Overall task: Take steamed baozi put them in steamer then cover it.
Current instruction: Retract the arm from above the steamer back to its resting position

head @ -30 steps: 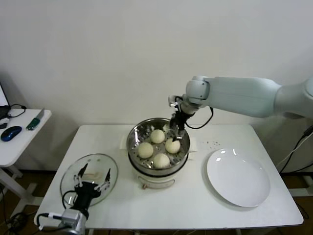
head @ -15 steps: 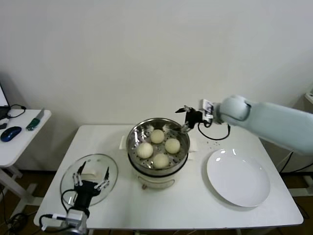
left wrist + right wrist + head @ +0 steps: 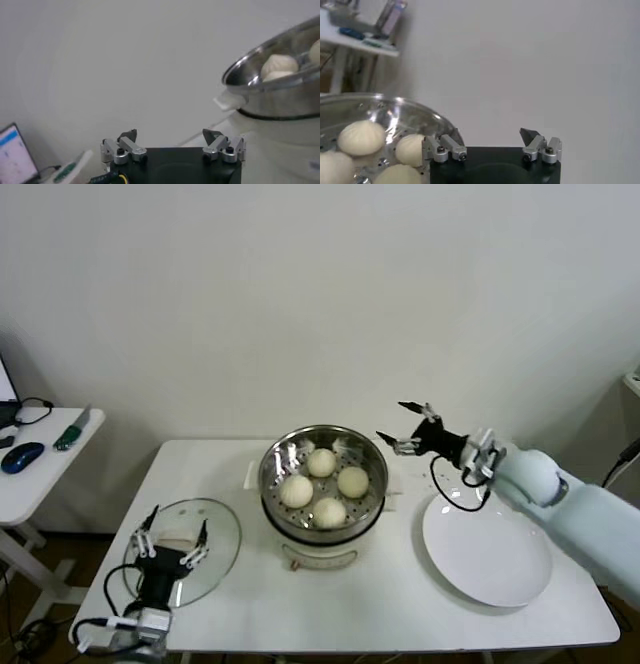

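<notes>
The steamer (image 3: 323, 484) stands mid-table, uncovered, with several cream-white baozi (image 3: 321, 462) on its perforated tray. Its cover (image 3: 226, 536), a clear glass lid, lies flat on the table to the steamer's left. My left gripper (image 3: 176, 528) hangs open over that lid, holding nothing. My right gripper (image 3: 394, 424) is open and empty in the air just right of the steamer's rim, fingers pointing back toward the pot. The left wrist view shows open fingers (image 3: 169, 134) with the steamer (image 3: 280, 85) beyond. The right wrist view shows open fingers (image 3: 490, 134) beside the baozi (image 3: 361, 137).
A flat white plate (image 3: 487, 546) with nothing on it lies at the table's right, under my right forearm. A small side table (image 3: 40, 474) at far left holds a blue mouse (image 3: 22, 456) and tools. A white wall runs behind.
My right gripper has pulled out of the steamer and swung right, leaving the baozi inside. My left gripper shifted slightly left and forward over the lid.
</notes>
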Motion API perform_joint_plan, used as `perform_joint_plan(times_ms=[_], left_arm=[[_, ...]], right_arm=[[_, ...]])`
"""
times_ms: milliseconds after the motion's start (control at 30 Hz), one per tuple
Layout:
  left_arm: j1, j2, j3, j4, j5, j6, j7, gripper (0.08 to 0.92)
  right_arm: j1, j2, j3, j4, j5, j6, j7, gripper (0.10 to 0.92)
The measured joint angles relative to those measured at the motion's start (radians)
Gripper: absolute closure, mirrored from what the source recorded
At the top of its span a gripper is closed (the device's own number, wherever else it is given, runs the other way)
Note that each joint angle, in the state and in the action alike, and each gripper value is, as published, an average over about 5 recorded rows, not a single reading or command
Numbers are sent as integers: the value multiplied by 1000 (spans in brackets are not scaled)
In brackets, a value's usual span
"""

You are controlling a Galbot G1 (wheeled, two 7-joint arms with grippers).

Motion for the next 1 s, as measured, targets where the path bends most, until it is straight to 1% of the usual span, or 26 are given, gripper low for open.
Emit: perform_joint_plan(times_ms=[233, 467, 733, 1000], left_arm=[[11, 17, -14, -10, 228, 29, 17, 177], [18, 43, -3, 7, 526, 33, 37, 177], [-6, 63, 20, 88, 826, 12, 43, 177], [-58, 52, 22, 209, 1049, -4, 62, 177]], right_arm=[[-373, 102, 386, 79, -81, -2, 34, 203], [-652, 248, 668, 131, -147, -4, 35, 203], [-838, 396, 859, 134, -203, 12, 17, 203], [-942, 482, 959, 133, -246, 28, 1, 203]])
